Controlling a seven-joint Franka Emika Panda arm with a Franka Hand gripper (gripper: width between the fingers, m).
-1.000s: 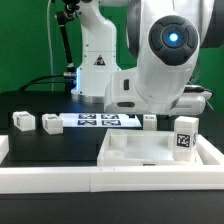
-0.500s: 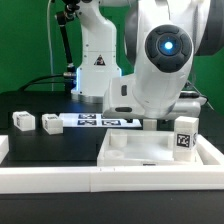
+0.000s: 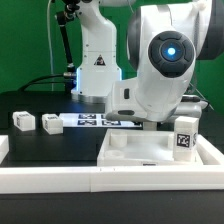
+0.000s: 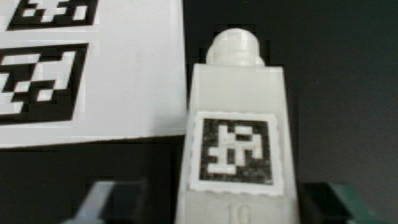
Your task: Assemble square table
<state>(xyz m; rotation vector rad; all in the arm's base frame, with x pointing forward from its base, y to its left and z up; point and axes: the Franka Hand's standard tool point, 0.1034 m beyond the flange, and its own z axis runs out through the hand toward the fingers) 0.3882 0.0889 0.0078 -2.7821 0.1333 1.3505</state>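
Observation:
In the wrist view a white leg block (image 4: 235,120) lies flat on the black table, tag facing up and its rounded peg pointing away from the gripper. My gripper (image 4: 224,203) straddles the end of this leg. Its fingers (image 4: 111,203) stand on either side, and a dark gap shows on each side, so it is open. In the exterior view the arm's body hides the gripper's fingers and part of this leg. The square table slab (image 3: 150,152) lies at the exterior view's right. One leg block (image 3: 183,137) stands upright by it, and two more leg blocks (image 3: 21,120) (image 3: 50,123) lie at the left.
The marker board (image 3: 95,121) (image 4: 80,75) lies just beside the leg under my gripper. A long low white barrier rail (image 3: 60,180) runs along the table's front edge. The robot's base (image 3: 97,70) stands at the back.
In the exterior view the arm's wrist has moved down a little and now covers more of the small leg by the marker board's right end. The other parts have not moved.

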